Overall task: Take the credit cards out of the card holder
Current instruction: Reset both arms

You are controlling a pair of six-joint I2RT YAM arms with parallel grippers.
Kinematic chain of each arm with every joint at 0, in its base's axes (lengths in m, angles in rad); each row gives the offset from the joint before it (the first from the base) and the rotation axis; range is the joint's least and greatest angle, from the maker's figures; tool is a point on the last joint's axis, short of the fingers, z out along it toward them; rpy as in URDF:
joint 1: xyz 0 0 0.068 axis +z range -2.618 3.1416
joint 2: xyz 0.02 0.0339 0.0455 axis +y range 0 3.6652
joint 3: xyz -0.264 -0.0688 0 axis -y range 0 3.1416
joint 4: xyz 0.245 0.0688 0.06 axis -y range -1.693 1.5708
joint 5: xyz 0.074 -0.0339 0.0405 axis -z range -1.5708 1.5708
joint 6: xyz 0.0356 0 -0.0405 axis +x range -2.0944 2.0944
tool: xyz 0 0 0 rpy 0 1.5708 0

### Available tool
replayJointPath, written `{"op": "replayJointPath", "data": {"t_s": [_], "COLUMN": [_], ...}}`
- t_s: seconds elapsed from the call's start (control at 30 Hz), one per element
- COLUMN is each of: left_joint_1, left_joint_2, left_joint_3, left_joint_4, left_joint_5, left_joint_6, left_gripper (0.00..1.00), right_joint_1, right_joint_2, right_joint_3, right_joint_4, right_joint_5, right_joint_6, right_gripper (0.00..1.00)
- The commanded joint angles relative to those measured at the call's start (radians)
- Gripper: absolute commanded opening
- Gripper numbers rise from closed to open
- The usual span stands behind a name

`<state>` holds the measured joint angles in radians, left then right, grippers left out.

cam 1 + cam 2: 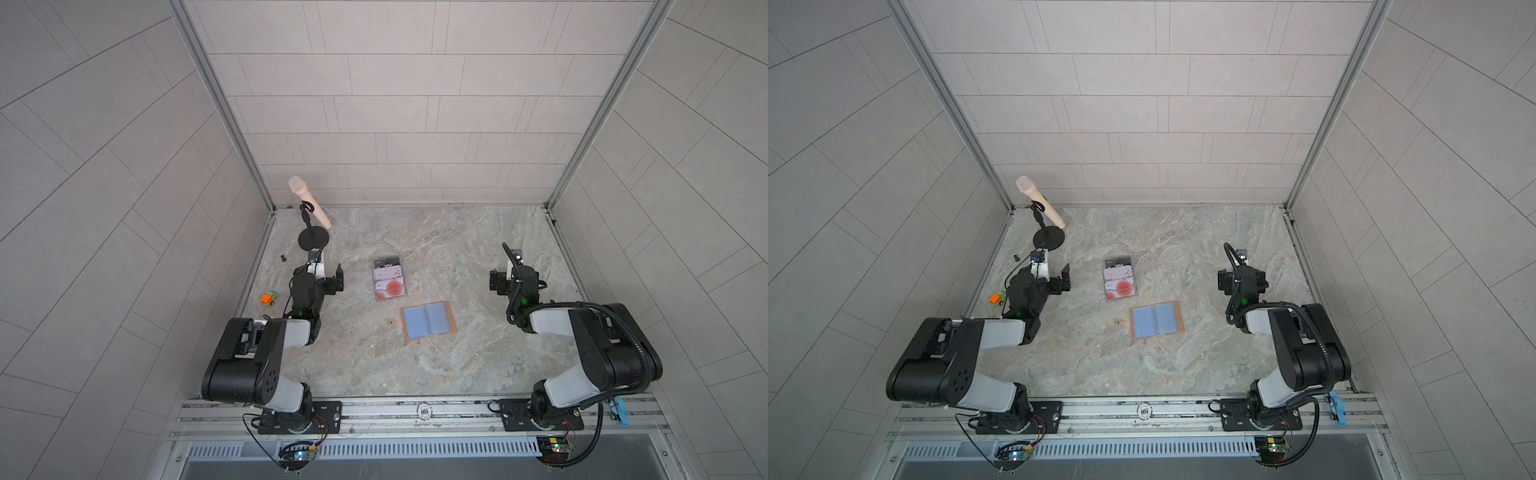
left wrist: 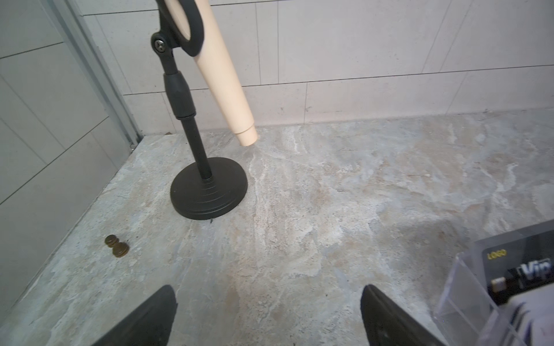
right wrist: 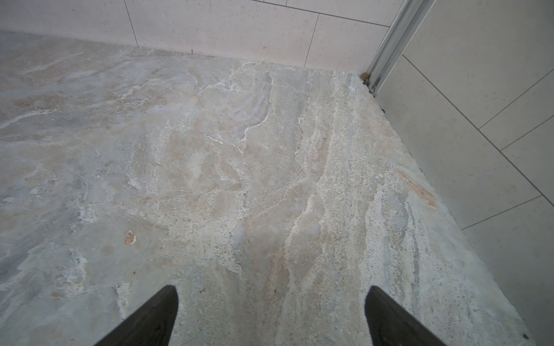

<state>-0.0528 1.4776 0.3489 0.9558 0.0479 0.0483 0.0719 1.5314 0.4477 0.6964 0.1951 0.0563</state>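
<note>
On the marble table [image 1: 457,365], the card holder [image 1: 376,297] sits centrally, cards [image 1: 390,273] inside, between left pincer [image 2: 268,299] and right pincer [image 3: 271,295], both spread and empty; you should ease the nearer left one squarely onto one card's edge.

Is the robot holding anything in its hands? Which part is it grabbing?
Nothing. The left gripper and the right gripper are both open and empty; the cards sit in the card holder, untouched.
</note>
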Motion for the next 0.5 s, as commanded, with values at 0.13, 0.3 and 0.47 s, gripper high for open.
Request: {"op": "replayJointPath", "data": {"t_s": [0.13,0.3,0.47], "left_joint_1": [-0.001,-0.005,-0.011], "left_joint_2": [-0.008,-0.011,-0.008], "left_joint_3": [0.008,0.006,0.011], "left_joint_4": [-0.003,-0.002,-0.001], "left_joint_5": [-0.155,-0.155,-0.143], "left_joint_6": [-0.044,-0.043,-0.036], "left_gripper": [1.00,1.00,1.00], "right_joint_1": [0.005,0.004,0.003], "right_joint_2": [-0.010,-0.009,-0.009], "right_joint_3": [0.007,0.006,0.006], "right_joint_4": [0.000,-0.001,-0.001], "right_joint_5": [-0.001,-0.001,-0.002], "right_joint_6": [-0.013,-0.012,-0.012], "right_gripper": [0.99,0.99,0.99]}}
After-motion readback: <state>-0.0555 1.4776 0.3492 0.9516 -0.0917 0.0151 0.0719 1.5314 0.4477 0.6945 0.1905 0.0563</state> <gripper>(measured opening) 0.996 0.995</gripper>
